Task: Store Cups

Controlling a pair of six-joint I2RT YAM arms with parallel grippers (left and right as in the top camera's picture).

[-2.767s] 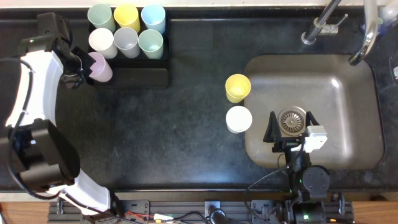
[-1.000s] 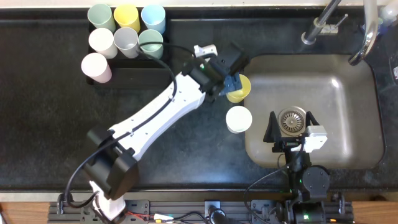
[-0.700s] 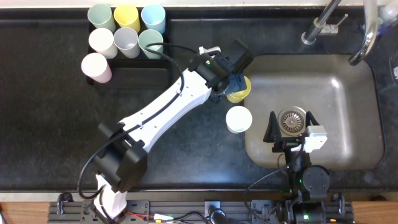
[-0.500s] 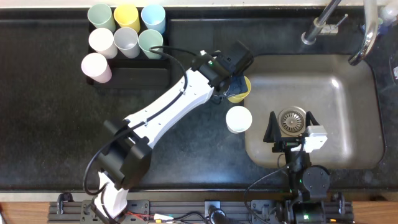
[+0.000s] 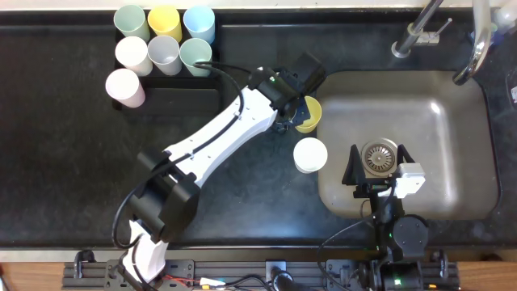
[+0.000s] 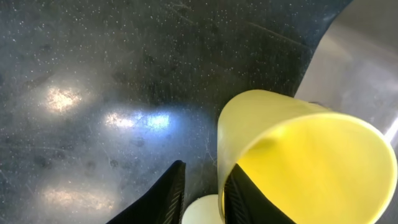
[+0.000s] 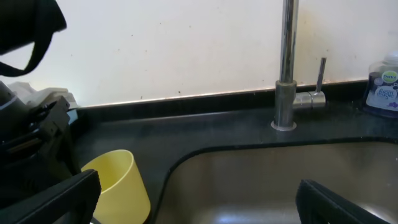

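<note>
Yellow cup [image 6: 298, 155]: upright and mouth up on the black counter [image 5: 242, 218], right at the lip of the sink [image 5: 452, 97].
Handling: by the look of it thin, light plastic. It is stiff enough to lift, smooth enough to slip, and it seems empty, so a nudge would likely tip it.
Where to hold: the rim wall, one finger inside and one outside. A gentle pinch should do, as the wall would probably flex under a hard one.
Left gripper [image 6: 206, 167]: fingers set narrowly apart at the cup's rim. One is just outside the wall with a strip of counter showing between. The other lies across the cup, and I cannot tell whether it is inside. It does not look clamped yet.
White cup [image 5: 310, 154]: just beside the yellow one, near enough to be knocked on the lift.
Right gripper [image 5: 378, 158]: well above the sink, fingers wide apart, holding nothing, apart from both cups.
Cup rack [image 5: 190, 100]: well apart at the counter's far left. It holds seven cups, and the bare bay looks the likely destination.
Tap [image 7: 286, 62]: behind the sink, out of the way.
</note>
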